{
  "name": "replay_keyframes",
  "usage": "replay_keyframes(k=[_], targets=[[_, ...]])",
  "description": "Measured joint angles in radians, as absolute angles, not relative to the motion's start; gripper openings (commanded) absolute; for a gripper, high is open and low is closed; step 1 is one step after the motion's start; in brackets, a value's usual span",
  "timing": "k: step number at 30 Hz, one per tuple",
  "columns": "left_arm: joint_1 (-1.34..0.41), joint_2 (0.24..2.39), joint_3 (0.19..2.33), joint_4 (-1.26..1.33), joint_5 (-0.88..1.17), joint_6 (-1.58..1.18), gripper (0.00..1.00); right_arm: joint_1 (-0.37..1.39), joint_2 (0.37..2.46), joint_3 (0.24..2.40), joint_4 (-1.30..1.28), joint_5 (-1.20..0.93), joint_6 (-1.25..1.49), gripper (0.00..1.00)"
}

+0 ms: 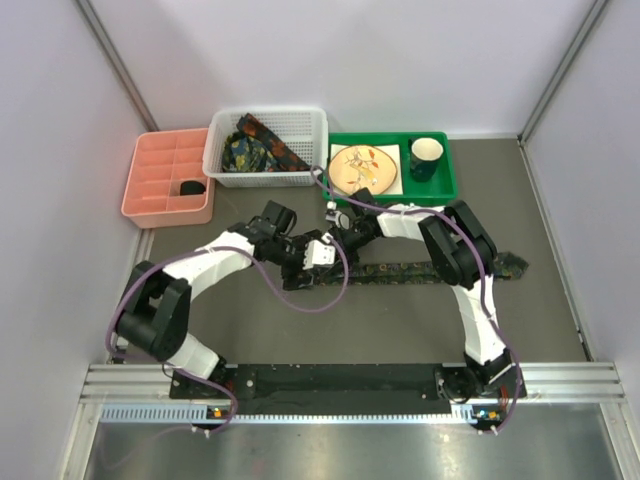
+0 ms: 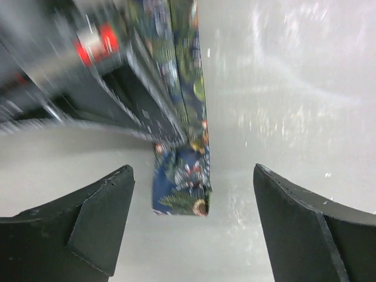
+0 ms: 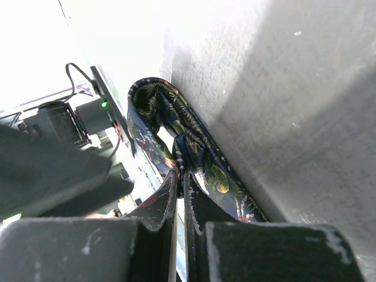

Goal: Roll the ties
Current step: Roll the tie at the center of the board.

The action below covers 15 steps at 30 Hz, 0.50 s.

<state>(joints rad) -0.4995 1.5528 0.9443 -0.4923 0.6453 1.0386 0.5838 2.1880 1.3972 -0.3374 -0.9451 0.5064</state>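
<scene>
No words, numbers or brand marks can be read anywhere. The tie point(image 1: 400, 270) carries only a leafy print, and the plate point(image 1: 364, 168) only a painted pattern.

I have open worktop point(image 1: 400, 330) on the near side, between the arm bases and the tie point(image 1: 440, 268) stretched across the middle. The centre is tight: the left gripper point(image 2: 192, 169) and right gripper point(image 3: 181, 173) crowd together at the tie's left end, and a purple cable point(image 1: 300, 307) loops just beside them. The far edge is taken up by a pink compartment tray point(image 1: 165, 215), a white basket point(image 1: 265, 178) and a green tray point(image 1: 400, 196). Walls point(image 1: 60, 200) close off both sides.
</scene>
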Motion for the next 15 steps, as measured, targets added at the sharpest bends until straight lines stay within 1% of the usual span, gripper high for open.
replay_keyframes(k=[3,6,11,13,14,15], targets=[[-0.548,1.521,0.945,-0.461,0.648,1.031,0.85,0.584,2.188,1.397,-0.337,-0.949,0.506,0.00],[-0.630,1.539,0.946,-0.410,0.636,0.997,0.85,0.584,2.188,1.397,-0.337,-0.952,0.506,0.00],[-0.724,1.598,0.951,-0.321,0.522,0.942,0.84,0.580,2.204,1.397,-0.366,-0.951,0.484,0.00],[-0.747,1.628,0.967,-0.311,0.480,0.929,0.82,0.574,2.214,1.395,-0.369,-0.950,0.479,0.00],[-0.755,1.636,0.980,-0.315,0.463,0.924,0.78,0.568,2.217,1.395,-0.369,-0.957,0.479,0.00],[-0.762,1.647,0.992,-0.316,0.447,0.923,0.77,0.563,2.217,1.395,-0.370,-0.958,0.477,0.00]])
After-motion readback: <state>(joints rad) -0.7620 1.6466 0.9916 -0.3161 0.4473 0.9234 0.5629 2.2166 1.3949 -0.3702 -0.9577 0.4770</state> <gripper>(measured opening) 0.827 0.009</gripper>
